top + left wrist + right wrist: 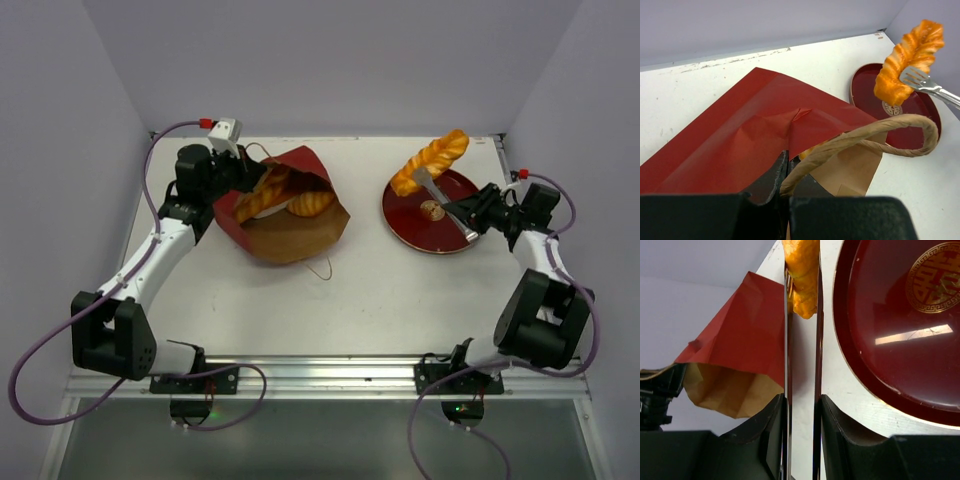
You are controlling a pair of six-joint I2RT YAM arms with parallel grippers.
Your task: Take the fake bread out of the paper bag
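Observation:
The red paper bag (pixel 290 225) lies on its side at the table's left, its mouth facing the near side, with orange-golden fake bread (pixel 272 190) showing inside. My left gripper (pixel 236 182) is shut on the bag's rim and tan loop handle (pixel 875 131). My right gripper (pixel 470 212) is shut on metal tongs (pixel 440 192). The tongs pinch a twisted orange pastry (pixel 432 160) in the air over the far edge of the red plate (pixel 405 225). In the right wrist view the tong blades (pixel 788 365) run up between my fingers to the pastry (pixel 802 275).
The red plate (pixel 900 320) with a gold centre mark sits at the table's right. A second loop handle (pixel 320 268) trails from the bag toward the near side. Grey walls close in the table at the back and both sides.

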